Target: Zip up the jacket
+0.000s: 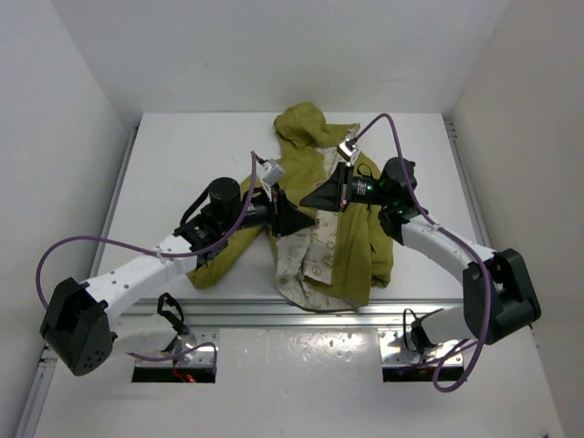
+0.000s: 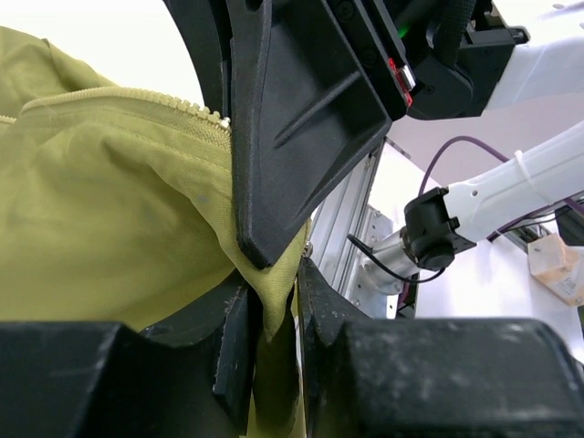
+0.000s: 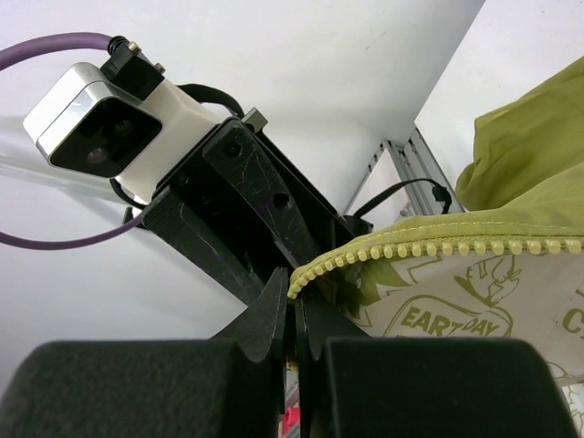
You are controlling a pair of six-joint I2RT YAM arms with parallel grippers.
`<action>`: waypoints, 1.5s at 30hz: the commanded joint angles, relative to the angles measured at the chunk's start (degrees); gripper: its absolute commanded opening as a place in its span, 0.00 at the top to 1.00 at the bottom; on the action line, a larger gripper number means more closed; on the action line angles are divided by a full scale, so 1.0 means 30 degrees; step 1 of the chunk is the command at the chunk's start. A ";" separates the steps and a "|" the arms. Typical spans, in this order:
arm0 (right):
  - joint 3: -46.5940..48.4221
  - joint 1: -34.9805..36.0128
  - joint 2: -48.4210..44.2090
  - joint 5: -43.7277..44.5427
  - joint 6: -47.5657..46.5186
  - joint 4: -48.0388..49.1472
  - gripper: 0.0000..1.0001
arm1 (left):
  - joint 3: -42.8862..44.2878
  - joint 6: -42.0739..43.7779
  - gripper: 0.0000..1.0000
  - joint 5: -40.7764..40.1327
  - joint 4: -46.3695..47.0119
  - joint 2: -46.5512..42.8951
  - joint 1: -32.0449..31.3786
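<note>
My left gripper [image 2: 274, 306] pinches the jacket [image 1: 354, 251] by its olive edge. My right gripper [image 3: 294, 306], clamped on the zip teeth [image 3: 438, 245], meets it tip-to-tip. The opening runs toward the far edge of the table [image 1: 182, 164].

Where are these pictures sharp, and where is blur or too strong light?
Top external view: even light, soft shadows, the olive-green hooded fabric jacket sharp. Left wrist view: fabric sharp, black left tool softly blurred, upper-left background washed out white. Right wrist view: pale zipper teeth sharp, black right tool blurred.
</note>
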 commanded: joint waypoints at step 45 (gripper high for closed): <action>-0.5441 0.0490 -0.2896 0.6768 -1.0266 -1.9994 0.38 | -0.2403 0.2572 1.00 -0.4172 -0.3557 -0.6036 0.3699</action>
